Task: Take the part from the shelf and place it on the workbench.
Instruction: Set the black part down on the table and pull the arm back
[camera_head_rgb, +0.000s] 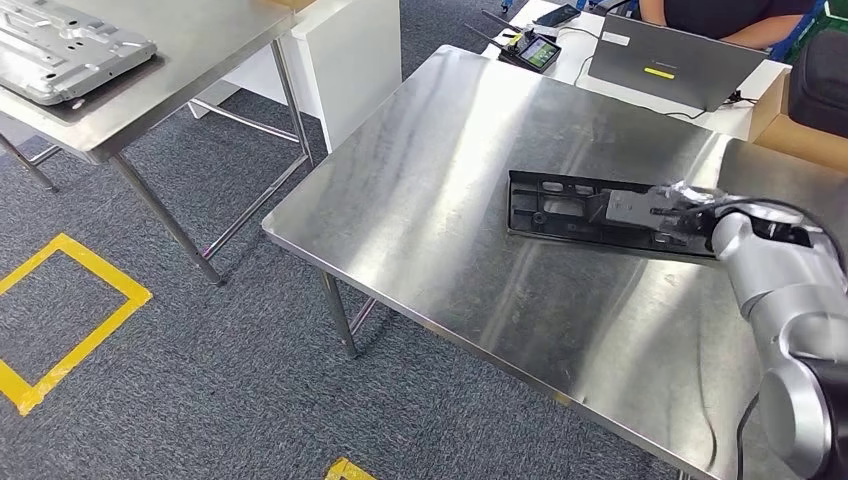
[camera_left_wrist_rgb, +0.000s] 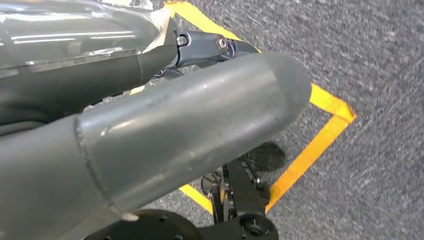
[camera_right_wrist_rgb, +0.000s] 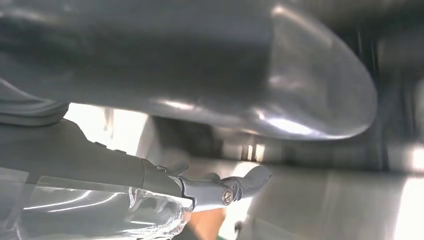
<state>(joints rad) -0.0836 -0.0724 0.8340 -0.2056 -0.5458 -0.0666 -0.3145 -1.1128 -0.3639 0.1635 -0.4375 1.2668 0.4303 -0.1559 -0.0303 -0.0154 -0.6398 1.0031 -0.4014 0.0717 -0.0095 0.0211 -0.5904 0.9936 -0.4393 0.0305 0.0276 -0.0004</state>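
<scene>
On the steel workbench (camera_head_rgb: 450, 200), the right hand (camera_head_rgb: 655, 205) reaches in from the right and rests on the flat black part (camera_head_rgb: 570, 205); its grip cannot be told. The left wrist view shows the left hand (camera_left_wrist_rgb: 165, 135) hanging over carpet (camera_left_wrist_rgb: 380, 60), fingers unclear.

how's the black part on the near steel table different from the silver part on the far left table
The black part is a long, narrow frame; the silver part is a broad light-metal plate. The black part lies under the right hand on the near table; the silver part sits untouched on the far left table. Both lie flat on steel tables.
</scene>
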